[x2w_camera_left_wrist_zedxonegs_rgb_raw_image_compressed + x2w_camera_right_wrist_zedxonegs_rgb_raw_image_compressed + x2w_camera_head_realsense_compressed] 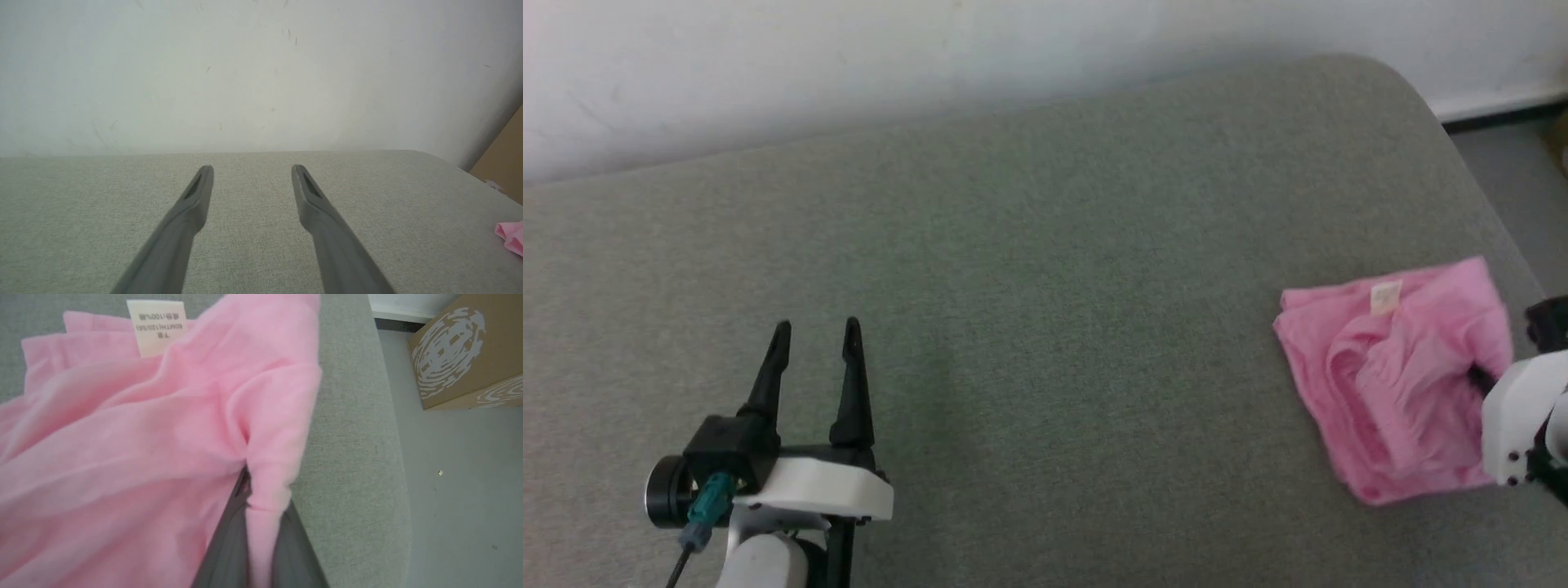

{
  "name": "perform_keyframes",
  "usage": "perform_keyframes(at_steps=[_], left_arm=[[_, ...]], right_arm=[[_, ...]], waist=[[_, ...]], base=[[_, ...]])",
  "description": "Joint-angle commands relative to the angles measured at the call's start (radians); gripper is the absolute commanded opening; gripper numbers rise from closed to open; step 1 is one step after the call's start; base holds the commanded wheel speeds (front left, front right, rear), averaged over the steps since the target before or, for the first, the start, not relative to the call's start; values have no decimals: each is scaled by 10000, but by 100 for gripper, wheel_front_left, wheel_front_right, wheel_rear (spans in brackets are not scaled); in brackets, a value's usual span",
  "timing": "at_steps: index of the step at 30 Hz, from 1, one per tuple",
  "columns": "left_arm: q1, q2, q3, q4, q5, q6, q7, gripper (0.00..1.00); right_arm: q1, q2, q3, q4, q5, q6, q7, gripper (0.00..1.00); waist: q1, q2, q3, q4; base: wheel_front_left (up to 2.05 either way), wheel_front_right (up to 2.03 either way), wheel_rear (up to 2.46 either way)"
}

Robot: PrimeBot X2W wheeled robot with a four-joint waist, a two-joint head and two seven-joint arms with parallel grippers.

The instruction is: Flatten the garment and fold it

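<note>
The left claw (817, 325), lower left, is held with fingers parted and nothing gripped. At far right, the folded garment (1388, 384) is pinched by the clamped right claw (244, 486). It is best let go there, set aside at the right.

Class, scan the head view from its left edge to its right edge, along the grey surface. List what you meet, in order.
left gripper, jaws apart → bare stretch of the grey cushion → pink garment → right gripper, jaws closed on the garment's right side.
</note>
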Motion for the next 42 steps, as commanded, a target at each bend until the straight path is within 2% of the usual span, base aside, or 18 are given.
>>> perform_keyframes(at_steps=[1,3,4,5,11,15,18,23,25,32,36,42], left_arm=[[-204,71,-8,-6,71,-45,-24,100],[-310,98,-37,-4,88,-59,-22,100],[-348,102,-50,9,89,-64,-22,100],[-378,100,-62,27,84,-65,-23,100],[-365,47,-24,169,-5,-23,-31,100],[-186,-14,53,278,-77,22,-39,100],[4,-67,102,344,-125,52,-43,100],[245,-149,147,356,-97,86,-48,100],[292,-199,200,217,-5,133,-48,100],[608,-289,380,55,138,-67,-50,100],[726,-164,549,-58,374,-186,-50,100],[1066,150,851,211,310,-500,-50,100]], right_arm=[[-338,-11,-133,261,-130,-9,-463,0],[-602,81,-271,703,-291,-9,-1366,0],[-684,132,-370,1015,-396,-9,-1681,25],[-769,114,-424,1259,-634,-9,-2100,100],[-972,325,-1256,2649,-1541,-9,-4235,100],[-835,427,-1448,2549,-1837,-9,-6042,100],[-604,618,-1701,2136,-2078,-9,-6607,100],[152,1434,-1943,753,-2520,-9,-6680,100],[472,1735,-1765,167,-2791,-9,-6523,100],[1255,3065,-1080,-1442,-2664,-9,-6148,100],[1565,3727,-807,-2192,-2477,-9,-6107,100],[2222,4252,-1020,-3275,-2686,-9,-6104,100]], waist=[[-2,0,753,-609],[-2,0,841,-597],[-2,0,858,-583],[-2,0,880,-555],[-2,0,754,-288],[-2,0,381,-92],[-2,0,3,89],[-2,0,-615,515],[-2,0,-785,727],[-2,0,-1340,1485],[-2,0,-1490,1811],[-2,0,-1652,2074]], base=[[0,0,0],[0,0,0],[0,0,0],[0,0,0],[0,0,0],[0,0,0],[0,0,0],[0,0,0],[0,0,0],[0,0,0],[0,0,0],[0,0,0]])
